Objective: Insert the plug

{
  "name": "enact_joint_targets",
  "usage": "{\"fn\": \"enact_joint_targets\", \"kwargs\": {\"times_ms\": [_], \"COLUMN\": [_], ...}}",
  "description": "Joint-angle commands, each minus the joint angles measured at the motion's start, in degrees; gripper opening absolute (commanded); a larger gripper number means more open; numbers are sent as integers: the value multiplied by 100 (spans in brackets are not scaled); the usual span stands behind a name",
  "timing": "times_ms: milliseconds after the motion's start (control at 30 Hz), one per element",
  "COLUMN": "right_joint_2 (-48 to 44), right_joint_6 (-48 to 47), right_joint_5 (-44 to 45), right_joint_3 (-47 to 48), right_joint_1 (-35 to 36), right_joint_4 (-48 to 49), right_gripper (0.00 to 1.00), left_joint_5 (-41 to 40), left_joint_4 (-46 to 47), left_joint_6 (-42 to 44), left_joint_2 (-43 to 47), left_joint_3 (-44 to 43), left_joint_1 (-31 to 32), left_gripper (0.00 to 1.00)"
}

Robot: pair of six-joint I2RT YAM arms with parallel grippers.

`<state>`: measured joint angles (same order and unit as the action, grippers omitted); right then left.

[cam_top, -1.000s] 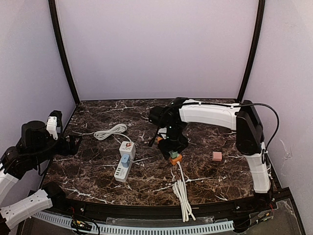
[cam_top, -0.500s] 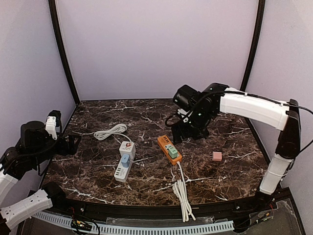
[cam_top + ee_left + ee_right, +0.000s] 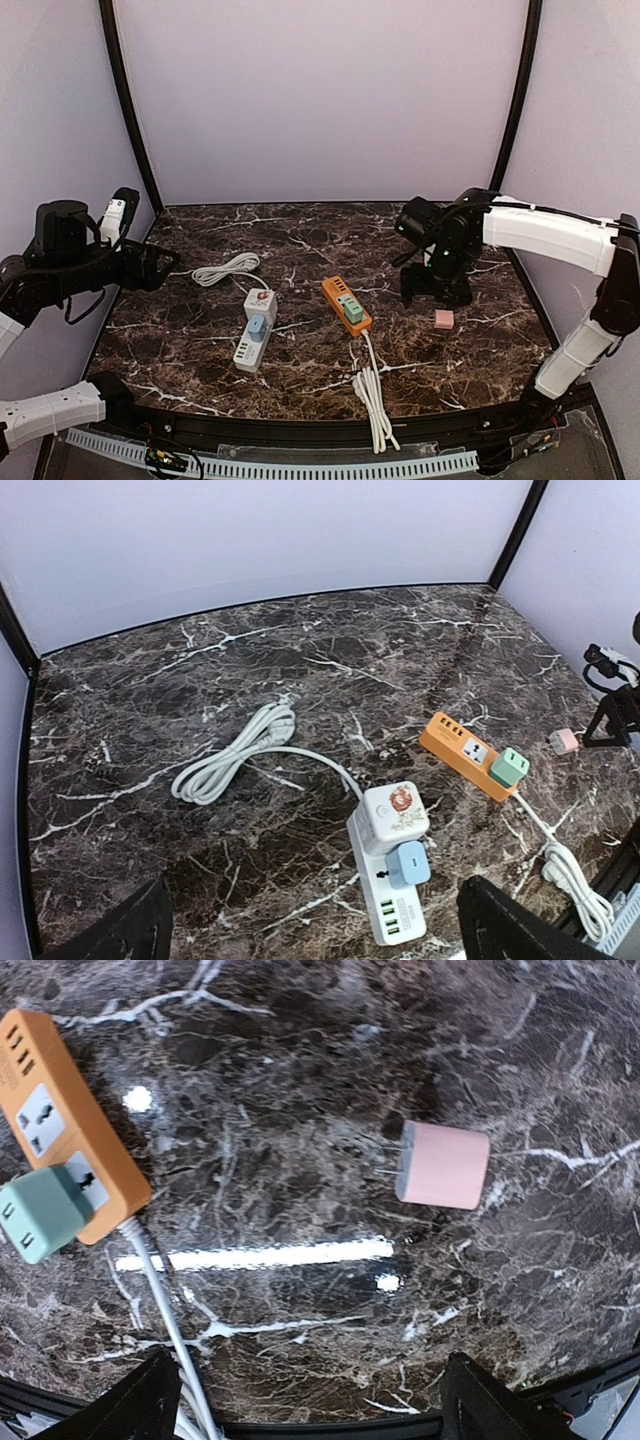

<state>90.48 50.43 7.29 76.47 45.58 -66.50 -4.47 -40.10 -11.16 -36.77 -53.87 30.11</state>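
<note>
Lighting: soft, even, overhead. Glare: white strip and spots on glossy dark marble tabletop [image 3: 560, 1080] (right wrist view). Shadows: faint. Focus: sharp; wrist-view edges bowed.

lab test booth: plain walls [image 3: 320, 100], marble tabletop [image 3: 300, 240]

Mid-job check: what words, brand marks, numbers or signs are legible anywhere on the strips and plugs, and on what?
No text can be read in any view.
White cube adapter: a red round emblem on top, with no letters legible.
Orange power strip: any markings are too small to read.
Pink square plug: the faces that show are plain.
</note>
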Motion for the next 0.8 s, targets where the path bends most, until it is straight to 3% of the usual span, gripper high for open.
{"fn": "enact_joint_targets", "kwargs": {"times_ms": [0,267,500,767], "right_joint_2": [-198,-349,-547,-138], "right_joint_6": [353,-276,-944,-1348], "right_joint_5": [123,-113,-488,-704], "right_joint_3": [-378,-880,-1158,-1407], "right_joint_1": [-237,-912,-1641,-1828], "right_joint_4": [-269,216,861,1467], "right_gripper": [89,88,88,83], "left_joint_5": [798,1471,1065,825], "left_joint_4": [-533,-566,251,897], "left_joint_6": [-168,-287,576,454], "left_joint_2": [-358,-1362,-2475,-4114], "left_joint_3": [-481,-1079,-1430,-2325], "left_joint_1": [-25,117,1408,1801], "left_gripper": [100,95,94,92]}}
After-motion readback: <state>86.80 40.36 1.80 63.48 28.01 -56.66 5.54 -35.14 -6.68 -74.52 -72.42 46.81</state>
